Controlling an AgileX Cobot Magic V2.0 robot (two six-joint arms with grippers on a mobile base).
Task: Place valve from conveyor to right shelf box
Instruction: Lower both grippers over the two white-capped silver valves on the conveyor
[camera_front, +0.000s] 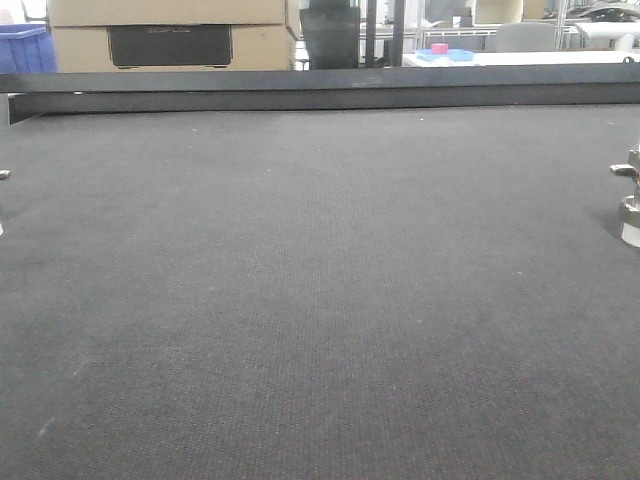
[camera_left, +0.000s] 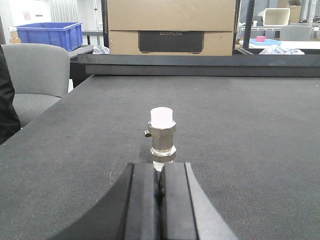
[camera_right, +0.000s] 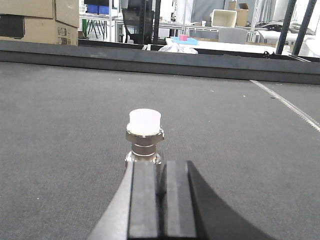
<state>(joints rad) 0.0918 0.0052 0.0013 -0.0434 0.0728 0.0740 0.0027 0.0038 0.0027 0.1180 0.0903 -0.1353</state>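
The only legible word is "ECOFLOW", printed faintly on the black panel (camera_left: 171, 42) of the cardboard box (camera_left: 170, 15) behind the conveyor (camera_left: 250, 125). Small stickers (camera_right: 62, 31) on that box's side are too blurred to read.

conveyor (camera_front: 320, 300): dark grey woven belt fills the view | black rail (camera_front: 320, 88): runs along its far edge | valve (camera_front: 629, 200): upright toward the belt's right side, silver over a whitish base, half cut by the frame | silver stub (camera_front: 4, 175): left side, mostly out of frame | cardboard box (camera_front: 170, 35), blue bin (camera_front: 25, 50): beyond the far-left corner
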